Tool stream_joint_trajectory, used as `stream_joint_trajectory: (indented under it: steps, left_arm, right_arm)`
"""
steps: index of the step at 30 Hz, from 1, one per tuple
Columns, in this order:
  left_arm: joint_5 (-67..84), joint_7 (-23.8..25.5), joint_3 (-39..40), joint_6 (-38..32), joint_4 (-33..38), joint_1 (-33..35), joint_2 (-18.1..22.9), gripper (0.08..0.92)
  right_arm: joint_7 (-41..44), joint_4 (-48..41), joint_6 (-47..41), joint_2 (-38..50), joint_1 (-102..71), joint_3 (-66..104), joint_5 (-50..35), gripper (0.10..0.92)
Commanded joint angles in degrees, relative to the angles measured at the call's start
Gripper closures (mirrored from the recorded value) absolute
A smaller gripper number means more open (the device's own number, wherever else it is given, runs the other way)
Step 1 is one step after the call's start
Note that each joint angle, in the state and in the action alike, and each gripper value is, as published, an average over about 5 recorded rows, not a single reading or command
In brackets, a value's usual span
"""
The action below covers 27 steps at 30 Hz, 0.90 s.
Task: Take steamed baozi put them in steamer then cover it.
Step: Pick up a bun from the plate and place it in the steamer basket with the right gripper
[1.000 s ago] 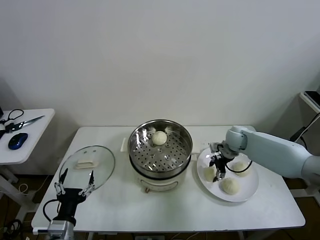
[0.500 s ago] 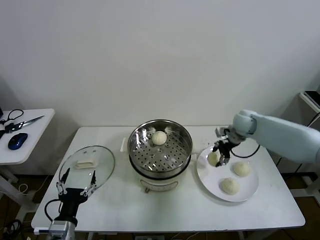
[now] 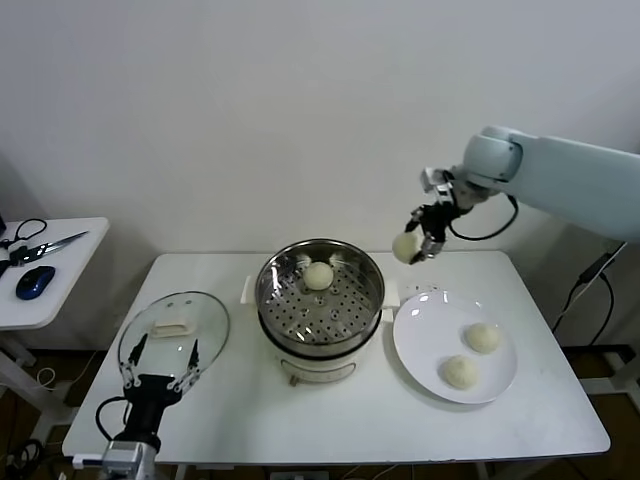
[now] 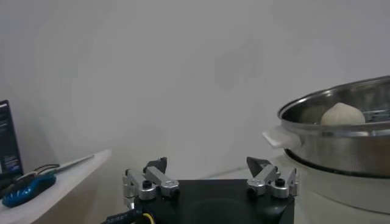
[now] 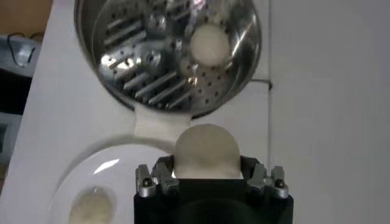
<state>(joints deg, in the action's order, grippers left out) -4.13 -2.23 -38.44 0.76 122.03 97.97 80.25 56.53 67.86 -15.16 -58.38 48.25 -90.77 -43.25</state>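
The right gripper [image 3: 421, 243] has its jaws clenched on a round cream-white dough bun [image 3: 405, 247], raised above the white surface [image 3: 330, 412]. The shiny round steel steamer [image 3: 320, 300], with one bun [image 3: 319, 275] already on its perforated tray, lies below and towards the robot's left. The left gripper [image 3: 160, 364], jaws spread, waits beside the clear glass lid [image 3: 175, 334].

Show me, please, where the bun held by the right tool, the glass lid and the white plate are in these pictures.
held bun [image 3: 404, 246]: head view, on its rounded side beside the tool.
glass lid [image 3: 205, 328]: head view, on the clear glass near its handle.
white plate [image 3: 420, 335]: head view, on its bare surface.
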Motion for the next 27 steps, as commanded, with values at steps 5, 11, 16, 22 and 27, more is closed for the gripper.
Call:
stream_joint_trajectory:
  steps: [5,11,16,22,27]
  left_arm:
    - [0.05,-0.59,0.07,0.73,0.78,0.45,-0.69,0.177]
    - [0.11,-0.82,-0.06,0.78,0.55,0.48,-0.46,0.177]
    - [0.2,-0.82,-0.31,0.55,0.51,0.64,-0.2,0.177]
    - [0.57,-0.81,-0.87,0.1,0.19,0.98,-0.28,0.177]
    - [0.98,-0.96,-1.22,0.17,-0.08,0.98,-0.63,0.177]
  right_arm:
    - [-4.45,-6.07,-2.61,-21.41,-5.16,2.4,-6.97,0.321]
    - [-4.85,-9.52,-2.71,-26.4,-9.94,2.25,-6.51,0.321]
    - [-4.91,-11.34,-2.58,-27.75,-13.05,1.23,-5.16,0.321]
    - [-5.15,-12.68,-2.57,-28.05,-16.22,1.29,-3.86,0.321]
    - [-4.96,-13.02,-2.45,-27.92,-16.79,1.02,-3.64,0.321]
